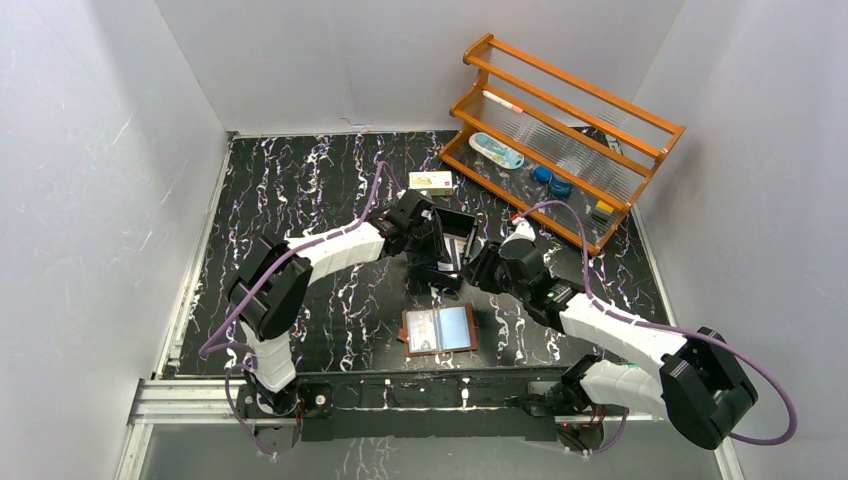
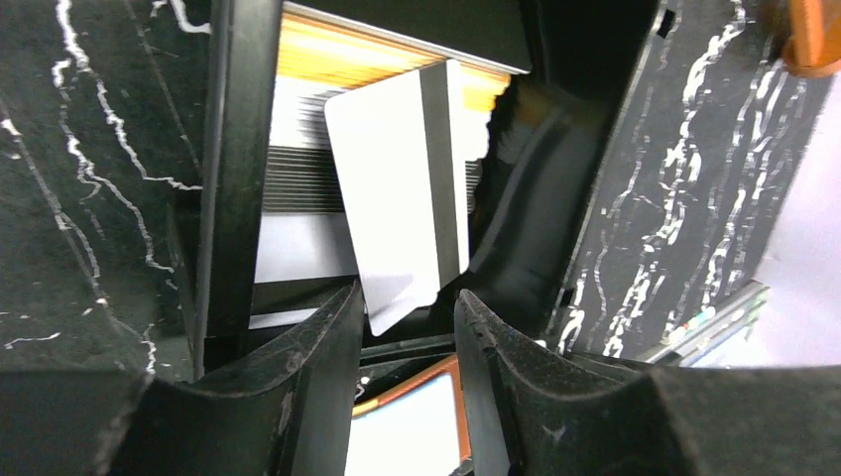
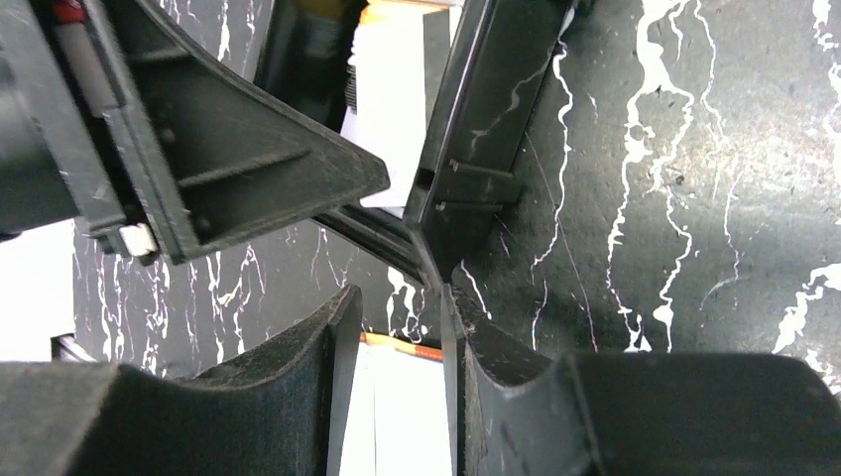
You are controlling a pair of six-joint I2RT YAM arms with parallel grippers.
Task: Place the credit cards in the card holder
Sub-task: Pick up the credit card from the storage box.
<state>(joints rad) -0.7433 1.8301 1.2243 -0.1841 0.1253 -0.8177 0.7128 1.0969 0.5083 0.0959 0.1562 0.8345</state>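
My left gripper (image 2: 409, 317) is down over the black tray (image 2: 233, 149), its jaws apart with a narrow gap between them. One credit card (image 2: 392, 188), white with a dark stripe down its length, stands tilted up out of the tray. Its lower corner sits right at the mouth of that gap, and I cannot tell whether either finger touches it. Behind it the other credit cards (image 2: 298, 169) lie stacked in the tray, pale faces and striped edges, with an orange one at the far end.

My right gripper (image 3: 397, 302) is in close on the other side. Its jaws are also parted, and a pointed bit of the tray's edge comes down between them, against the right-hand finger (image 3: 466, 327); nothing is clamped.

From above, both arms meet at the tray in the middle of the black marbled tabletop (image 1: 300, 190). The card holder (image 1: 440, 330) lies spread open, clear pockets up, nearer my bases and apart from the tray. A small white-and-yellow carton (image 1: 430, 181) lies beyond the tray, and an orange wooden rack (image 1: 570, 130) stands in the far right corner.
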